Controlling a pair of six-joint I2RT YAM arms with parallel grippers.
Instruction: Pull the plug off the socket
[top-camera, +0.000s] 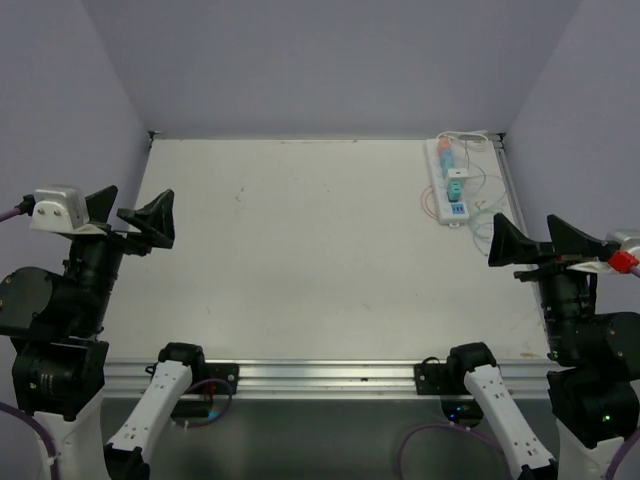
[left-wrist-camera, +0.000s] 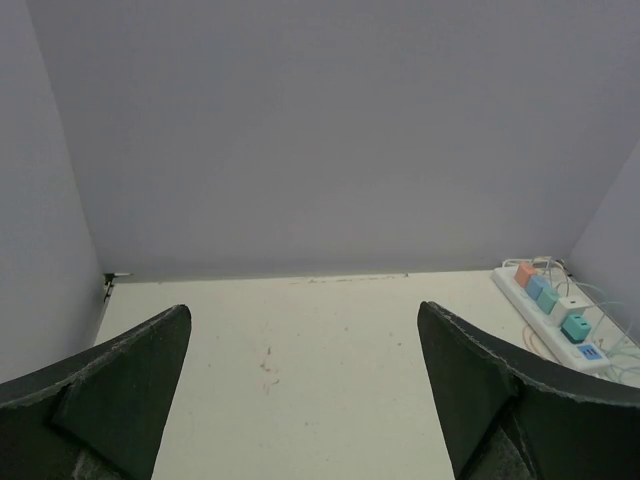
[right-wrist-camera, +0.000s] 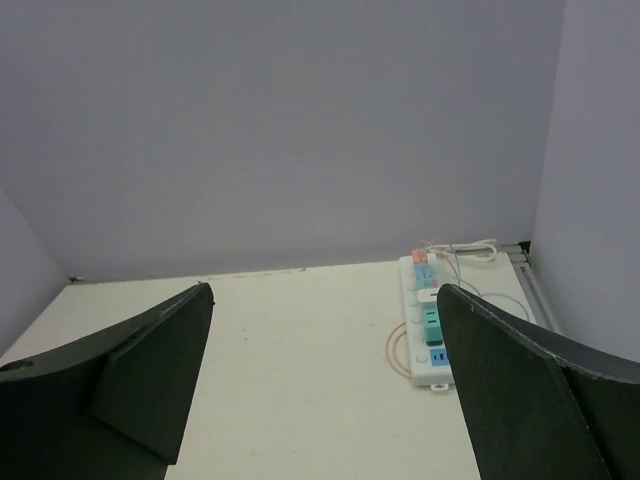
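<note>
The socket is a long white power strip lying at the far right of the table, its white cord looped at the far end. Several plugs sit in it: an orange one, a white one and a teal one; the nearest blue outlet is empty. The strip also shows in the right wrist view and the left wrist view. My left gripper is open and empty, raised at the left. My right gripper is open and empty, raised near the strip's near end.
Thin orange wire coils left of the strip and pale wires trail on its right. Purple walls close the table on the left, back and right. A metal rail runs along the near edge.
</note>
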